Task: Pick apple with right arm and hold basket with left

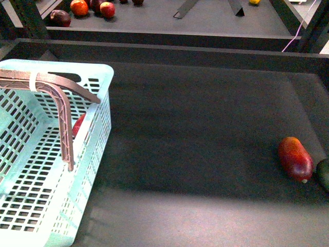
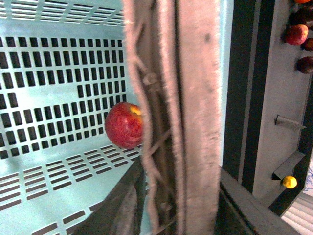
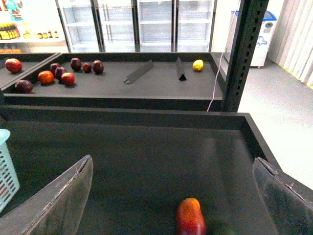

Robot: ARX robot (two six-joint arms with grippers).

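Note:
The pale turquoise basket (image 1: 101,98) stands at the left of the dark tray, its brown ribbed handle (image 1: 65,121) swung up and tied with a white zip tie (image 1: 33,81). The red speckled apple (image 2: 124,125) lies inside the basket on its floor; in the front view only a red sliver of the apple (image 1: 78,125) shows behind the handle. My left gripper (image 2: 181,210) is shut on the basket's handle (image 2: 195,98). My right gripper (image 3: 171,191) is open and empty, above the right part of the tray. Neither arm shows in the front view.
An elongated red-orange fruit (image 1: 295,158) and a dark green fruit (image 1: 323,174) lie at the tray's right edge, below my right gripper. A back shelf holds several red and dark fruits (image 3: 58,73) and a yellow fruit (image 3: 197,64). A black post (image 3: 244,49) stands at the right.

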